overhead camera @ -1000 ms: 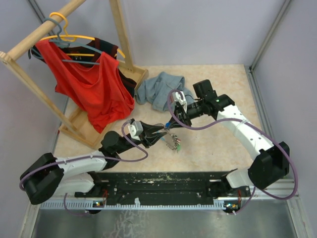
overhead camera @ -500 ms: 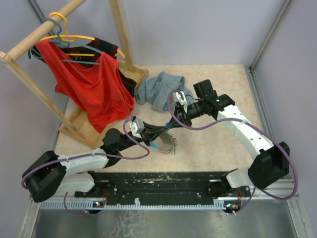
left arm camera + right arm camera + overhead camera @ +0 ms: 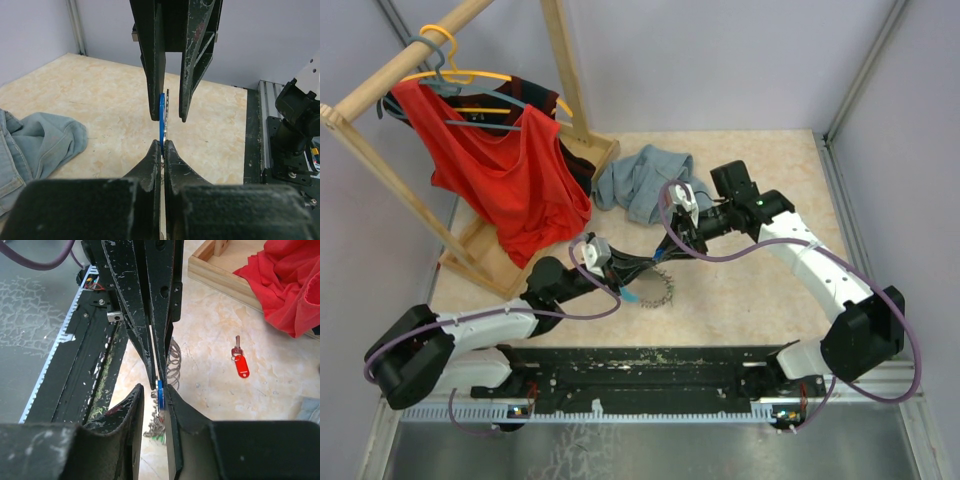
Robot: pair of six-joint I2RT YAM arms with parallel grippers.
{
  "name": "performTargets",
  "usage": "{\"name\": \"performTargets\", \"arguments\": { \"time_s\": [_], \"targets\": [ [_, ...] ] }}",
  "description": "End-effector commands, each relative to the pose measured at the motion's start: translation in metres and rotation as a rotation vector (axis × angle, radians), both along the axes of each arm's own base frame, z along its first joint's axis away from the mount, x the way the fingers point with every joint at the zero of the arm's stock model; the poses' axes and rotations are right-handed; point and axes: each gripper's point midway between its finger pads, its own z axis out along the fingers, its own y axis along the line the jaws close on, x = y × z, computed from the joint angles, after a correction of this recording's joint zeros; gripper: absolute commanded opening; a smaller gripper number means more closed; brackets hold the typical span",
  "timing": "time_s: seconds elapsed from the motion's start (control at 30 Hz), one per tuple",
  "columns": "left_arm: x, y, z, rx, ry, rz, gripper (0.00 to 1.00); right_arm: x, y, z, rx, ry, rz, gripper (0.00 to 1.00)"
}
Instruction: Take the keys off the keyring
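Left wrist view: left end effector clamped fully shut on the lower edge of the blue key, holding its flat plastic head upright and edge-on. Directly above, right end effector reaching down with jaws only narrowly apart, straddling the same blue head and a strand of the keyring beside it; no firm pinch visible there. Probably arranged so: one side anchoring the key, the other placed to take the chain and pull the two apart.

Seen from the right wrist, silvery chain hanging in loops behind the meeting fingertips, with small green pieces dangling at the bottom, likely more keys not yet freed. Off to the right of that frame, red key lying flat and alone on the surface, well apart from the chain, apparently already off.

Further out: red garment and wooden rack base upper right, crumpled denim cloth lower left of the left wrist frame. Nothing in the way except the two sets of fingers crowding each other.
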Motion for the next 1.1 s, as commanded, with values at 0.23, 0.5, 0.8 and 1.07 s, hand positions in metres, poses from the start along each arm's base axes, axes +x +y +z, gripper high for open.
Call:
{"name": "performTargets", "arguments": {
  "time_s": [0.23, 0.5, 0.8, 1.07],
  "targets": [
    [-0.006, 0.01, 0.025, -0.083, -0.041, -0.016, 0.0, 0.006, -0.002, 0.014, 0.034, -0.043, -0.004, 0.25],
    [-0.007, 0.01, 0.025, -0.091, -0.038, -0.022, 0.0, 0.004, -0.001, 0.011, 0.036, -0.02, 0.015, 0.09],
    [-0.009, 0.009, 0.027, -0.098, -0.036, -0.033, 0.0, 0.003, 0.0, 0.008, 0.037, 0.002, 0.026, 0.09],
    [-0.009, 0.008, 0.026, -0.102, -0.02, -0.041, 0.0, 0.002, 0.0, 0.009, 0.039, 0.001, 0.032, 0.0]
  ]
}}
